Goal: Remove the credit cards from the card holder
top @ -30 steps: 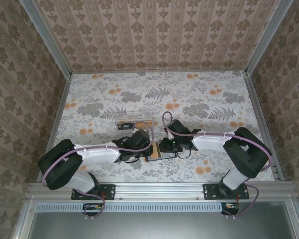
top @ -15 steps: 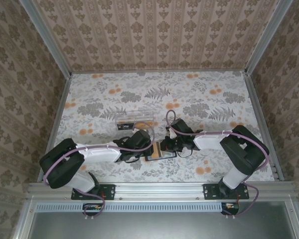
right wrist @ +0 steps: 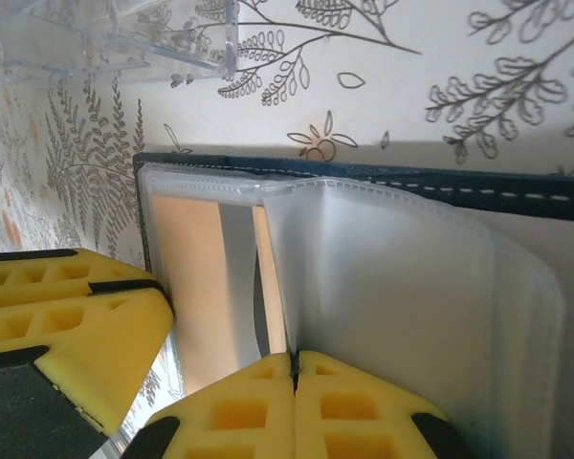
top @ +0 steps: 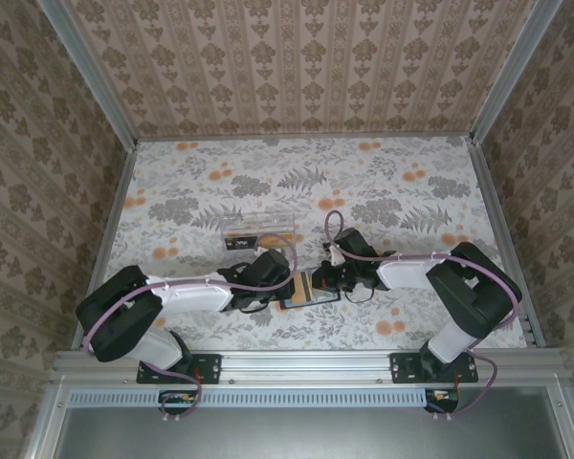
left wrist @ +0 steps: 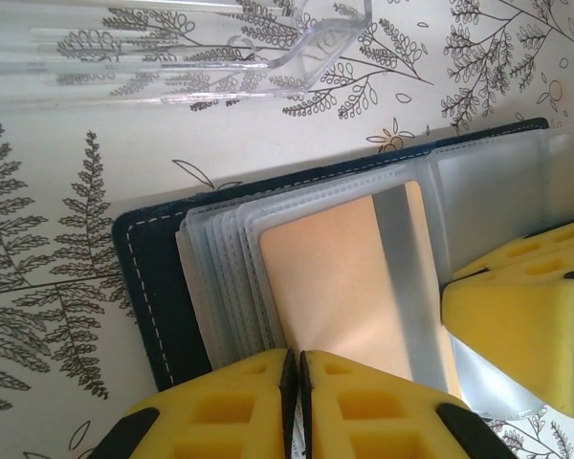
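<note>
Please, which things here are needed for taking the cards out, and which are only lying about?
Needed: card holder, lying open; peach card in a clear sleeve; left fingers and right fingers, both shut on its sleeves.
Lying about: clear plastic box; floral table cover.

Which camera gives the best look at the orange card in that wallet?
The left wrist view: the card faces the lens, its silver stripe plain, tucked in the holder. The right wrist view catches a slanted strip of the card; the top view, a tiny orange patch.
</note>
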Available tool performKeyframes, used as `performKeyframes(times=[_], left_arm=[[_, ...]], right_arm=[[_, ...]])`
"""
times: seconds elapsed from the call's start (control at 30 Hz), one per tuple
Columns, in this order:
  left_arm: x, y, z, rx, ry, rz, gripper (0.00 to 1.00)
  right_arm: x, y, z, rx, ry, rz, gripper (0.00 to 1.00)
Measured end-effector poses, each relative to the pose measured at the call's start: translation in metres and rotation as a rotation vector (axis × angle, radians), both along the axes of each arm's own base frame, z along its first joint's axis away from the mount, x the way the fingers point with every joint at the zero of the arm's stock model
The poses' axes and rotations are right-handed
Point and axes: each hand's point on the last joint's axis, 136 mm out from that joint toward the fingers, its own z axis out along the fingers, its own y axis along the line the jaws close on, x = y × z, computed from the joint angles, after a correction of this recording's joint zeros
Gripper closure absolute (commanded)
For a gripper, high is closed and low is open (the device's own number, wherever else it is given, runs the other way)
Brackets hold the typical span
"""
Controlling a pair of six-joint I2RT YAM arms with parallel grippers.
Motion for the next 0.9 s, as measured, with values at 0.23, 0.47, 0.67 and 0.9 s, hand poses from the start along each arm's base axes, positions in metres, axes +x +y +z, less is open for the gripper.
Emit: performKeyframes(times=[0.23,0.47,0.67,0.9], left_arm=[[-0.005,0.008,-0.008,0.035,0.023,0.000,0.85],[-0.006,0.008,-0.008,0.035,0.023,-0.001,0.85],[-0.006,0.009,-0.008,0.037,0.024,0.000,0.85],[-0.006,0.009,-0.008,0.041,0.026,-0.002,0.86]], right_arm=[[-0.002,-0.013,0.001,-0.030,0.013,-0.018,0.97],[-0.007,-0.016,0.011,-0.052,-0.004,0.004,0.72],[-0.004,-0.011,0.035,-0.069,-0.063,0.018,0.72],[-0.005,0.002,0.045,-0.077,-0.087,0.060,0.72]])
